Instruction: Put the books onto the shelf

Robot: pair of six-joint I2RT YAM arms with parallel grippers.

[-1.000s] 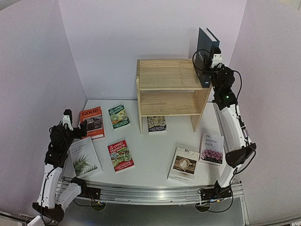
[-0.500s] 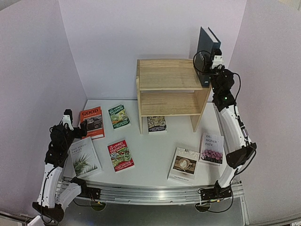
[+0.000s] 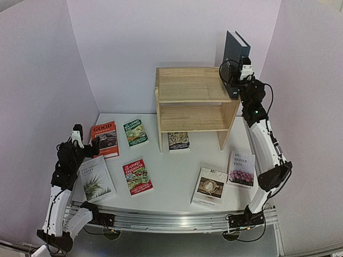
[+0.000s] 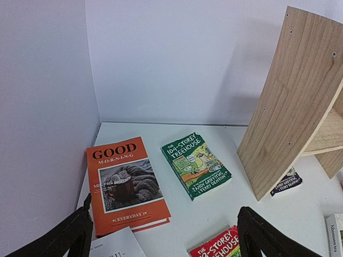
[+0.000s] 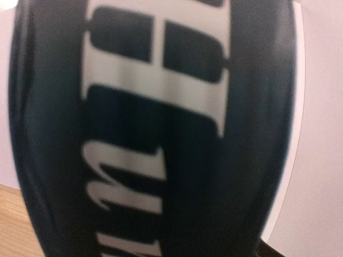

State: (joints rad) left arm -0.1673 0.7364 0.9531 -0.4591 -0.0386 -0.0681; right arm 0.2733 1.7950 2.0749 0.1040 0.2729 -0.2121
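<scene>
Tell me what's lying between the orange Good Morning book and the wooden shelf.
The green Treehouse paperback lies flat between the orange book and the shelf, touching neither. The left wrist view shows it clearest; the top view agrees.

Left arm [image 3: 53,202] and right arm [image 3: 265,142]: white links, black joints, looped black cables; left gripper [image 4: 164,215] matte black.

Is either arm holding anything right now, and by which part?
The left gripper is open and empty. The right gripper sits at the lower part of the upright dark blue book on the shelf top; it grips the book.
</scene>
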